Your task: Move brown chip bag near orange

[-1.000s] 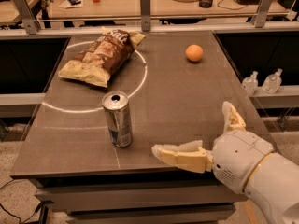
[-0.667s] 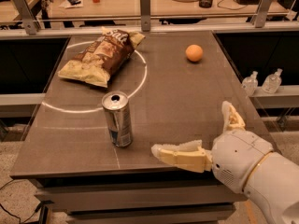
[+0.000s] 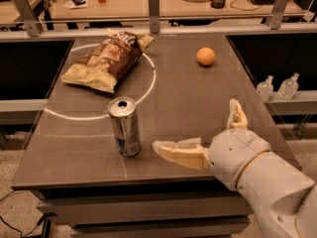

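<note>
I log my hand (image 3: 194, 125) spread wide over the matte table's (image 3: 198, 98) near right edge; crinkly brown chip bag (image 3: 106, 61) lies far-left, smooth round orange (image 3: 205, 56) far-right, well apart.

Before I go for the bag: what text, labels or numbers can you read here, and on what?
"Sal...": white lettering at the far end of the crinkly brown-and-yellow chip bag; its other print is too blurred to read.
On the silver-and-blue drink can: label too blurred to read.
No text shows on the round orange fruit, the dark table, or the cream two-finger gripper, open over the near right part of the table.
</note>
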Controlling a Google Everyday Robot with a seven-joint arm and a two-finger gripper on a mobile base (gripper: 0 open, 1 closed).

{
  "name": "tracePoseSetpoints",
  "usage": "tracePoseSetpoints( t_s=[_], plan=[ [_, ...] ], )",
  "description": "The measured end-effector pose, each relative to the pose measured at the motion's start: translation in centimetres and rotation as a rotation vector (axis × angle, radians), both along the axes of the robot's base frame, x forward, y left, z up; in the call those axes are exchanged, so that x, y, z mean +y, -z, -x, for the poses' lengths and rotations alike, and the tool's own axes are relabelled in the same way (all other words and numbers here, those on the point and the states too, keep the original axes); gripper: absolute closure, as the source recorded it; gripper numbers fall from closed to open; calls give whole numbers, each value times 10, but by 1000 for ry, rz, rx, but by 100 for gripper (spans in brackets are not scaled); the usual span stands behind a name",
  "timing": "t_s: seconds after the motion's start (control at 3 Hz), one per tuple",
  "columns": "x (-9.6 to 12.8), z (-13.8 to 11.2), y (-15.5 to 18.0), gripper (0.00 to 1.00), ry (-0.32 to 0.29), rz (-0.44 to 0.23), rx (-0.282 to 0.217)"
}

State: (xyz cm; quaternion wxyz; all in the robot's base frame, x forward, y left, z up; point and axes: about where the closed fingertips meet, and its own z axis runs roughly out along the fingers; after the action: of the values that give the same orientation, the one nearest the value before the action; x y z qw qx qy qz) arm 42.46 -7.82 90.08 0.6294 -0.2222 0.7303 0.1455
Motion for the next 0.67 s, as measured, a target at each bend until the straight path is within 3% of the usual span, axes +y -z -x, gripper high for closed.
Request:
tracePoseSetpoints(
  t_s=[0.67],
  plan=[
    [5, -50, -6, 0, 38, 11, -117]
  ],
)
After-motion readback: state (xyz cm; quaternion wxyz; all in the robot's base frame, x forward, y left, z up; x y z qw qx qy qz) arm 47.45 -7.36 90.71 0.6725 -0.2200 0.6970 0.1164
